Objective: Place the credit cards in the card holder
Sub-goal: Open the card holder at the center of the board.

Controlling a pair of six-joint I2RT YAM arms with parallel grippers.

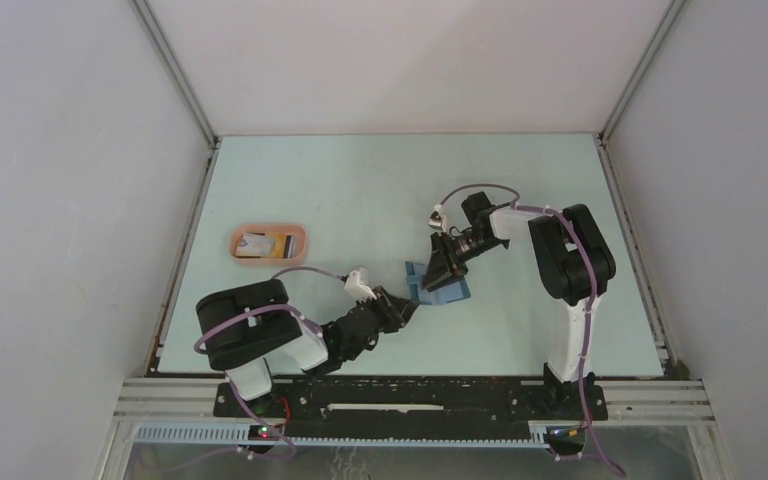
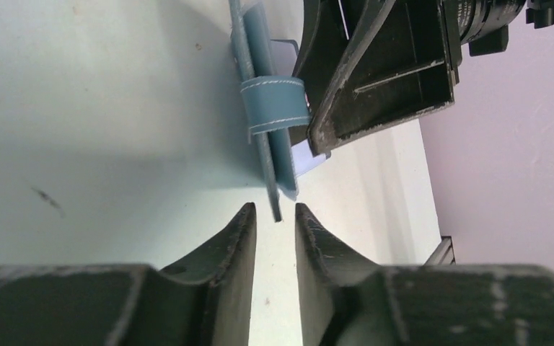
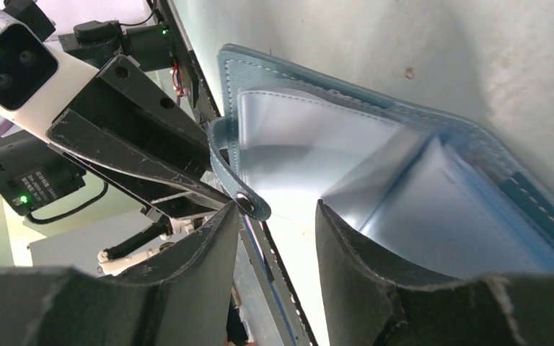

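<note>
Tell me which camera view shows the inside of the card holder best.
The right wrist view: the card holder is open, its clear sleeves filling the frame. The left wrist view shows it edge-on; the top view shows a small blue patch, partly under the right gripper.

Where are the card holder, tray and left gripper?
card holder [image 1: 451,295]: top view, near edge of the blue cover.
tray [image 1: 269,266]: top view, near rim.
left gripper [image 1: 406,309]: top view, between its fingertips.

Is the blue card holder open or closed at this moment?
Open. In the right wrist view the card holder shows its clear inner pockets spread out, and its snap strap hangs unfastened.
</note>
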